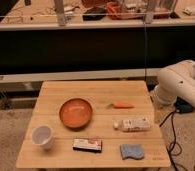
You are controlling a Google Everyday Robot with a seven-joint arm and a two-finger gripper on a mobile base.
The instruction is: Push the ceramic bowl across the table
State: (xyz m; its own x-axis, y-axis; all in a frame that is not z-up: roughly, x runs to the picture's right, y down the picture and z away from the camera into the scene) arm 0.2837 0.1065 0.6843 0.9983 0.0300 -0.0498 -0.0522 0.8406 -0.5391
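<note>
Sitting near the middle of the table (91, 91), the ceramic bowl (76, 113) has bare planks on its far side, so a push that way seems free. Only the white arm (180, 82) shows at the right edge; the gripper is out of view, its state I cannot tell.

No text is readable; the bottle (133, 123) and flat box (87, 145) perhaps bear print.
</note>
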